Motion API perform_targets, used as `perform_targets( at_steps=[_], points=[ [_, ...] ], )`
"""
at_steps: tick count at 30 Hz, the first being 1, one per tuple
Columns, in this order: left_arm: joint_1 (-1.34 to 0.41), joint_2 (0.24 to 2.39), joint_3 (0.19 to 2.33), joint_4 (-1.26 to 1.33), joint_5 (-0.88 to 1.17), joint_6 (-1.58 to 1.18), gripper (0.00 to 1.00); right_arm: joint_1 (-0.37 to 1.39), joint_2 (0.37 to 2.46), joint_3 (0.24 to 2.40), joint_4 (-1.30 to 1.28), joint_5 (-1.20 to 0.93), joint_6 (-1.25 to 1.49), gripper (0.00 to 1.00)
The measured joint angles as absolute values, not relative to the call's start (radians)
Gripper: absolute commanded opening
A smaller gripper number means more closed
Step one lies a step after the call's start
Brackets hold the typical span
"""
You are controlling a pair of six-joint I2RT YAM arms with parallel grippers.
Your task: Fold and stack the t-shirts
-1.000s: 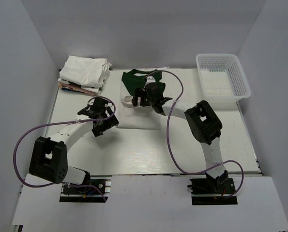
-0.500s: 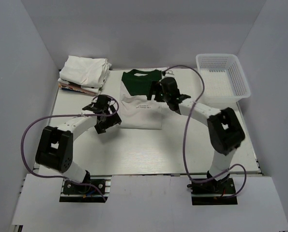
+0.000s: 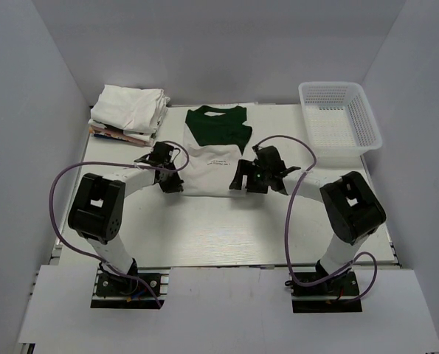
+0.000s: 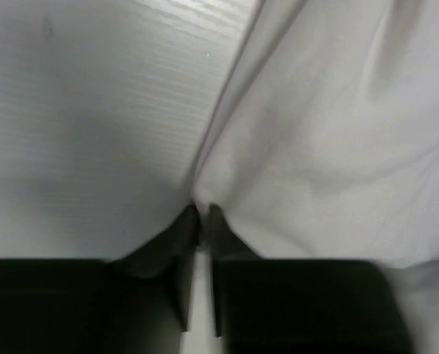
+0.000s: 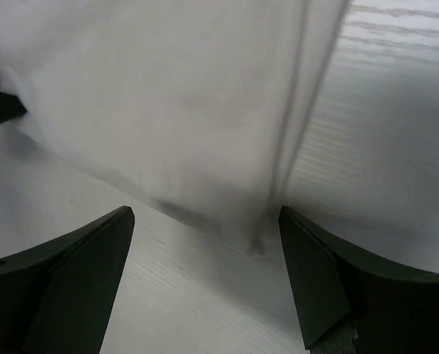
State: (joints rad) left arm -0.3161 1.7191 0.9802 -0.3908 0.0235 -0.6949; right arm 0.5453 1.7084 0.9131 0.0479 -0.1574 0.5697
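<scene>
A white t-shirt (image 3: 215, 158) with a dark green collar and sleeves lies flat in the middle of the table, folded into a narrow rectangle. My left gripper (image 3: 176, 184) sits at its near left corner. In the left wrist view the left gripper (image 4: 202, 214) is shut on the white hem of the t-shirt (image 4: 330, 133). My right gripper (image 3: 239, 184) is at the near right corner. In the right wrist view the right gripper (image 5: 204, 221) stands open, low over the table, with the corner of the t-shirt (image 5: 167, 96) between its fingers. Folded whitish t-shirts (image 3: 129, 109) are stacked at the back left.
A white mesh basket (image 3: 339, 118) stands at the back right. Grey walls close in the white table (image 3: 204, 228) on the left, right and back. Both arms' cables loop over the near half of the table.
The left gripper slid right to the shirt's near left corner and closed on the hem. The right arm came back from the middle of the shirt to the near right corner, still open.
</scene>
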Motion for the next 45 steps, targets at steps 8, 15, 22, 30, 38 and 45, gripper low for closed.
perform_targets(
  at_steps=[8,15,22,30,38,45],
  points=[
    [-0.31,1.698,0.896,-0.257,0.159,-0.68,0.0,0.544,1.79,0.912,0.084,-0.246,0.607,0.0],
    [-0.324,1.597,0.832,-0.308,0.181,-0.677,0.0,0.552,1.71,0.868,0.02,-0.225,0.612,0.0],
    [-0.345,1.232,0.733,-0.436,0.251,-0.682,0.0,0.582,1.423,0.791,-0.183,-0.25,0.582,0.0],
    [-0.348,1.051,0.836,-0.517,0.288,-0.688,0.0,0.596,1.266,0.953,-0.484,-0.266,0.547,0.0],
    [-0.337,1.166,1.065,-0.487,0.203,-0.704,0.0,0.559,1.32,1.182,-0.553,-0.219,0.514,0.0],
    [-0.332,1.521,1.354,-0.482,0.105,-0.698,0.0,0.454,1.496,1.306,-0.536,-0.205,0.513,0.0]
  ],
)
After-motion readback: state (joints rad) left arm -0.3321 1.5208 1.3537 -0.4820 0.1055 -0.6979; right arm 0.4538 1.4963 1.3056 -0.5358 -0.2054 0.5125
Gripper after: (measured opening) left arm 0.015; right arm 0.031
